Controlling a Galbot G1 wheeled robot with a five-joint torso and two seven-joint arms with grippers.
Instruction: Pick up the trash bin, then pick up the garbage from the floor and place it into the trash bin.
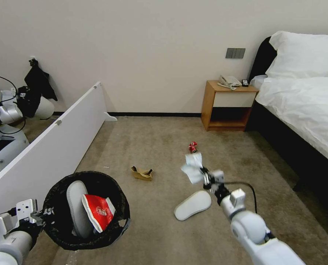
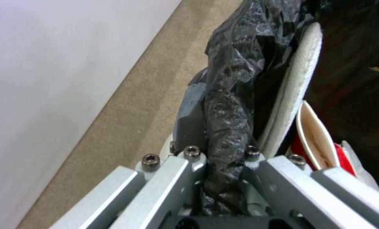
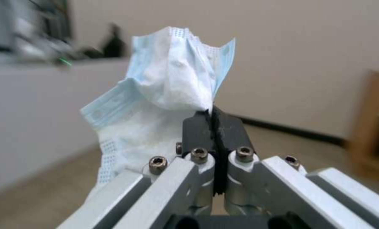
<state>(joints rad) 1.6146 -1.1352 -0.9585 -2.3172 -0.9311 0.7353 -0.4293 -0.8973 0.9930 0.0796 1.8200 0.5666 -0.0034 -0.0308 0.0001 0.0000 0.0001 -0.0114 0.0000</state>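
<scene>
The trash bin (image 1: 97, 175), lined with a black bag, hangs at the lower left with my left gripper (image 1: 47, 213) shut on its rim. In the left wrist view that gripper (image 2: 217, 135) pinches the black bag (image 2: 233, 63). Inside the bin stand a white slipper (image 1: 74, 206) (image 2: 297, 79) and a red-white carton (image 1: 97, 212) (image 2: 321, 143). My right gripper (image 1: 205, 177) (image 3: 214, 122) is raised above the carpet, shut on a white face mask (image 1: 192, 167) (image 3: 168, 82) with pale blue edges. On the floor lie a second white slipper (image 1: 193, 205), torn brown cardboard (image 1: 141, 173) and a crushed red can (image 1: 193, 147).
A long white board (image 1: 53, 147) leans along the left. Behind it are another robot (image 1: 2, 121) and a white bucket (image 1: 44, 107) with black cloth. A wooden nightstand (image 1: 228, 106) stands at the back wall and a bed (image 1: 303, 106) on the right. Open carpet lies between.
</scene>
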